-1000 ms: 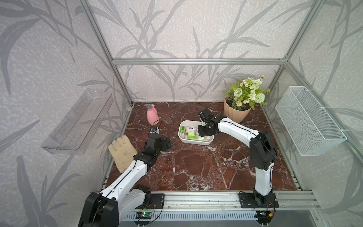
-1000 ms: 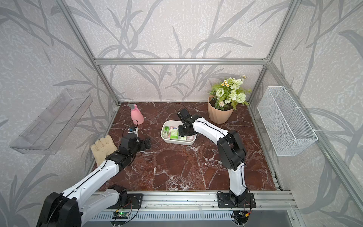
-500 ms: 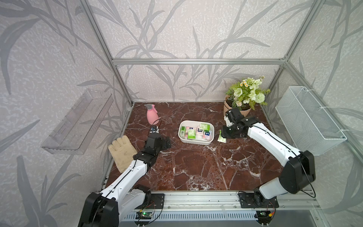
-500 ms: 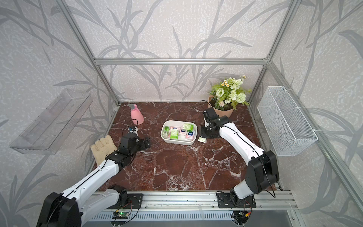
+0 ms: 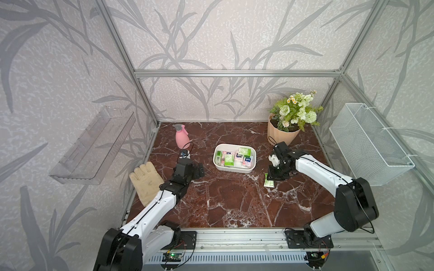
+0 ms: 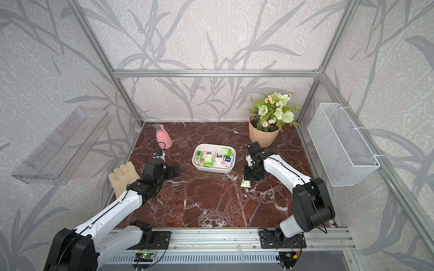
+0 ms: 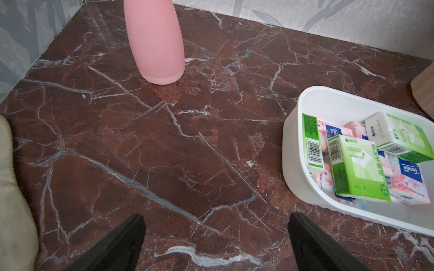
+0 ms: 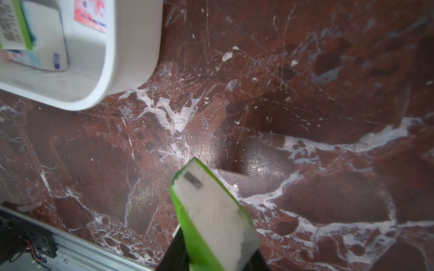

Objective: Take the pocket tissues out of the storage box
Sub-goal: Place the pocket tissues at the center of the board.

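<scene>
packet [image 5: 268, 183], green, in pinch of right gripper [image 5: 271, 179], long axis down toward tabletop [image 5: 234, 199]; left gripper [image 5: 199, 170] wide.

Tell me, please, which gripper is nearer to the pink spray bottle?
Left. The left gripper hovers open close to the pink spray bottle, on its side of the storage box; the right gripper, shut on a green tissue packet, is beyond the box.

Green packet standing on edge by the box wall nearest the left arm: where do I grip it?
Probably pinch the green packet across its broad faces at the top edge, coming from above: it stands upright beside the storage box wall.
</scene>
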Motion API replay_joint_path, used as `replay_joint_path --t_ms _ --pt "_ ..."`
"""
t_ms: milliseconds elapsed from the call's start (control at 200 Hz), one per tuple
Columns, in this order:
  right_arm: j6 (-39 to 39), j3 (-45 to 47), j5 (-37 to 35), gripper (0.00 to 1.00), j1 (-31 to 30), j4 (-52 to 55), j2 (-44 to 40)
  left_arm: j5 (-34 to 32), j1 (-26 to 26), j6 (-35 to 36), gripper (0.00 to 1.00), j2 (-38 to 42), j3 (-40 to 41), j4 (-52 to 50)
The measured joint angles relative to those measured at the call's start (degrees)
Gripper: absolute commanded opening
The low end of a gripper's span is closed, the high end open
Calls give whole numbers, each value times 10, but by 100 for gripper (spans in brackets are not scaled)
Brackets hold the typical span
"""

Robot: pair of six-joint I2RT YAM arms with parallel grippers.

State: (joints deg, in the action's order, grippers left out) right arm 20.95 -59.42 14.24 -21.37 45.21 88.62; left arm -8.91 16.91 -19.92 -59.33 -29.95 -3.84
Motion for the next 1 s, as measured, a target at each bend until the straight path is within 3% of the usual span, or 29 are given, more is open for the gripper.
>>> replay_joint_path --t_ms 370,770,1000 --pt "-14 5 26 40 0 -55 68 3 -1 -1 100 -23 -11 6" --pt "-31 -31 -7 71 4 -40 97 4 -1 -1 100 -39 -30 9" --pt "-20 -92 -44 74 -3 3 60 3 -1 -5 100 -38 -33 10"
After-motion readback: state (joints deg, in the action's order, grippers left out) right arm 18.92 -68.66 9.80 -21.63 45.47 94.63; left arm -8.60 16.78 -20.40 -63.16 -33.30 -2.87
